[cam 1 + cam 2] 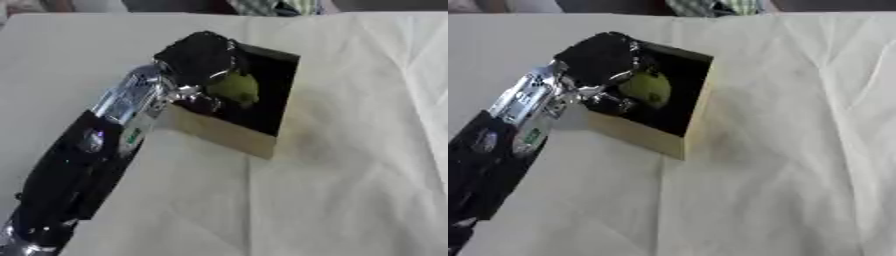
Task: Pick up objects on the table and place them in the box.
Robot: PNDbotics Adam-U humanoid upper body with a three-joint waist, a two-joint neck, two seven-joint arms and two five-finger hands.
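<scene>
Soft, even light lies on the white cloth (pixel 350 190), with no hard glare. Both views are blurred all over; edges smear and the creases look woolly. The box (pixel 232 135) is the darkest spot: its inside is nearly black, and the hand (pixel 601 60) over it melts into that dark. A faint shadow lies on the cloth just right of the box. Left of the box, the silver wrist (pixel 131 97) catches bluish-white glints.

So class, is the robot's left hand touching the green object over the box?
Touching. In the right eye view the left hand has its fingers curled round the green object over the box.
</scene>
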